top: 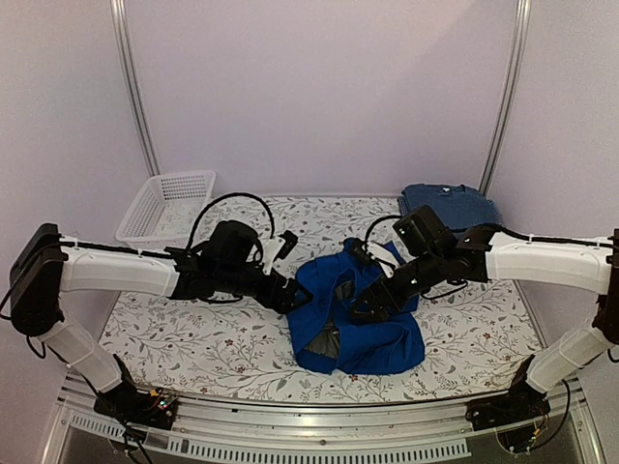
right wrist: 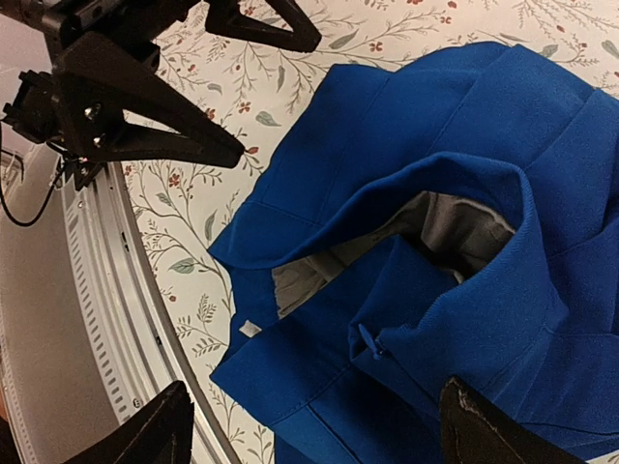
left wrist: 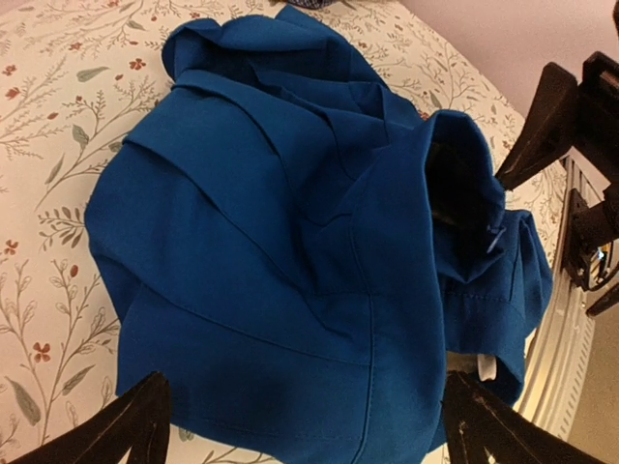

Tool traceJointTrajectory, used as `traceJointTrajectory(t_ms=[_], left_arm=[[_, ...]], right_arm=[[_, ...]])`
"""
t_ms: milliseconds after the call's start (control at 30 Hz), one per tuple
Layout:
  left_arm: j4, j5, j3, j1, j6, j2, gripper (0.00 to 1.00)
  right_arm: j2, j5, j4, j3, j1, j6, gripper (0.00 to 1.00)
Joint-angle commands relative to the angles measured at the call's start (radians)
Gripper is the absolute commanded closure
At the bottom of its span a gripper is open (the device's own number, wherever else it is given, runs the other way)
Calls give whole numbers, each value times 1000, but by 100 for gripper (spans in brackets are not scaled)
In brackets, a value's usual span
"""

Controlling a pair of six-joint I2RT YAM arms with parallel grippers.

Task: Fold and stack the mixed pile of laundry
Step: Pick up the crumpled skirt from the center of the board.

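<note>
One royal-blue garment point(top: 358, 319) is lying on the worktop point(top: 193, 338), in the middle and toward the near edge. One folded dark navy garment point(top: 450, 205) is sitting at the far right corner, well apart from it. One white mesh basket point(top: 169, 203) is standing at the far left corner. Two arms are reaching in, one from each side, each with one gripper.

The royal-blue garment is lying in a crumpled heap, not flat. Broad folds and creases are running across its upper side in the left wrist view point(left wrist: 290, 271). In the right wrist view point(right wrist: 464, 242) a rolled edge is gaping open and showing a grey inner face point(right wrist: 455, 222). A small white tag point(right wrist: 250, 329) is showing at the hem near the worktop's front edge. The floral cloth of the worktop is showing all around the heap.

The left gripper point(top: 290, 292) is hovering at the heap's left edge. Its fingers point(left wrist: 126, 430) are standing wide apart, with the blue cloth spread beneath and between them and nothing pinched. From the right wrist camera that same gripper point(right wrist: 256, 92) is showing spread fingers with only worktop between them.

The right gripper point(top: 372, 307) is sitting over the middle of the heap. Its fingers point(right wrist: 484, 430) are also standing well apart above the cloth, clamping nothing. Whether its tips are touching the fabric cannot be told.
</note>
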Motion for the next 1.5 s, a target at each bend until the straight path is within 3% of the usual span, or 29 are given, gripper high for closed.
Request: traceJointTrajectory(t_ms=[0, 267, 600, 867, 1100, 1133, 1467], left_arm=[[88, 3, 24, -30, -45, 44, 3], [114, -26, -15, -32, -64, 8, 0], [143, -11, -74, -21, -94, -46, 0], [171, -11, -145, 29, -118, -128, 0], [189, -14, -180, 49, -127, -144, 0], [193, -16, -186, 50, -128, -147, 0], [241, -69, -260, 58, -108, -234, 0]], right_arm=[[36, 150, -16, 25, -4, 21, 13], [27, 422, -57, 14, 65, -37, 6], [75, 590, 61, 6, 153, -211, 7], [143, 717, 82, 42, 169, -293, 33], [61, 703, 113, 117, 168, -314, 96], [49, 697, 116, 124, 169, -317, 100], [-38, 816, 96, 324, 149, -323, 100]])
